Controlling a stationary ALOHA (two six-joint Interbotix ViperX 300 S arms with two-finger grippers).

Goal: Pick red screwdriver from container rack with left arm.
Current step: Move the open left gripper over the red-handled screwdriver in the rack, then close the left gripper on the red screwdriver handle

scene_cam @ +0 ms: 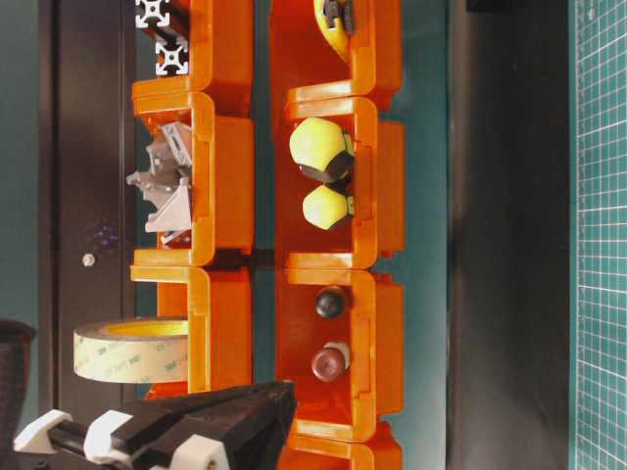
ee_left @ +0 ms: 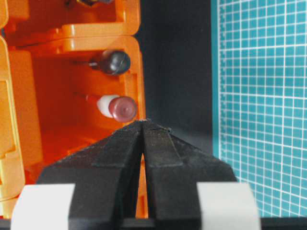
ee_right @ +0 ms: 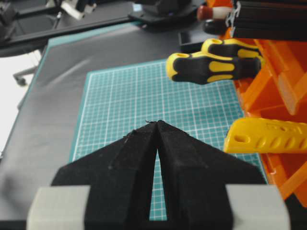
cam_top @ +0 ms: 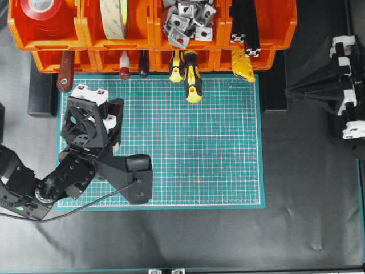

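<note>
Left arm (cam_top: 85,165): I see it reaching from the lower left corner across the green mat (cam_top: 199,160), its wrist near the mat's upper left corner.
Left gripper (ee_left: 144,123): my wrist view shows both fingers pressed together at the tips, nothing between them.
Broad dark-red handle (cam_top: 65,73): it hangs out of the lower row's leftmost bin, left of my target.
Red screwdriver (ee_left: 117,107): it lies in a lower-row bin of the container rack (cam_top: 148,28), butt end toward me, white band behind the red cap, shaft running back into the bin.
Screwdriver against claw: in the wrist view the red cap sits just past the closed tips and slightly to their left, not touching. From overhead the handle (cam_top: 124,67) pokes out to the right of the gripper's white blocks.
Dark-handled tool (ee_left: 114,62): next to the red one in the same bin.
Yellow-and-black screwdrivers (cam_top: 187,71): two, in the next bin rightward, handles over the mat's top edge.
Right gripper (ee_right: 156,123): parked at the right edge, fingers closed, empty.
</note>
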